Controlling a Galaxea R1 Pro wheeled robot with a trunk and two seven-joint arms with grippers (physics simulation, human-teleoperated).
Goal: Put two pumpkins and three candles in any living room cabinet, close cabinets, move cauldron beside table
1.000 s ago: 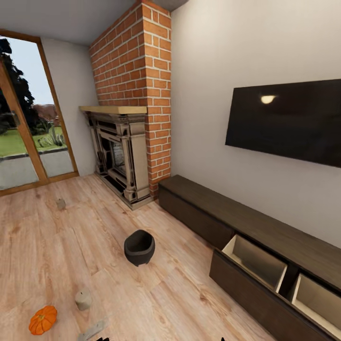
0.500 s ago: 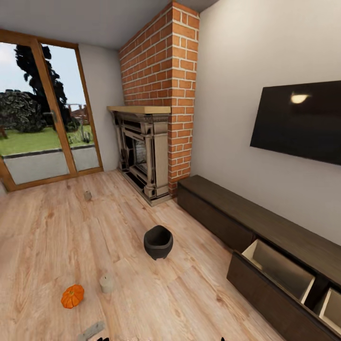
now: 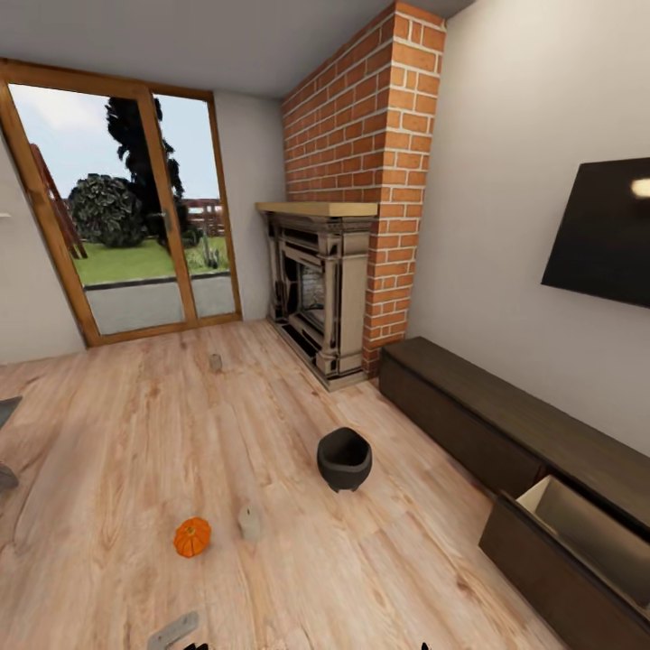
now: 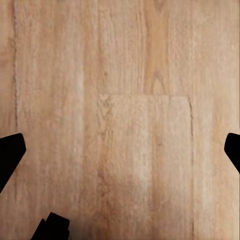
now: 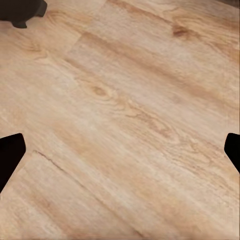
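In the head view an orange pumpkin (image 3: 192, 537) lies on the wooden floor, with a squat grey-tan candle (image 3: 250, 523) just to its right. A second candle (image 3: 216, 362) stands farther off, toward the glass door. The black cauldron (image 3: 344, 459) sits on the floor between the candles and the long dark cabinet (image 3: 487, 420) on the right wall. One cabinet drawer (image 3: 591, 533) stands pulled out, and what shows of its pale inside is bare. My left gripper (image 4: 120, 155) and right gripper (image 5: 120, 150) both hang open over bare floorboards, holding nothing.
A brick chimney with a fireplace (image 3: 320, 293) stands in the far corner and a glass door (image 3: 135, 226) fills the far wall. A dark TV (image 3: 605, 235) hangs above the cabinet. A grey object (image 3: 5, 411) is cut off at the left edge.
The whole head view has swung left, so everything slid rightward in the picture and a second open drawer left the frame. The pumpkin, candles and cauldron have not moved on the floor.
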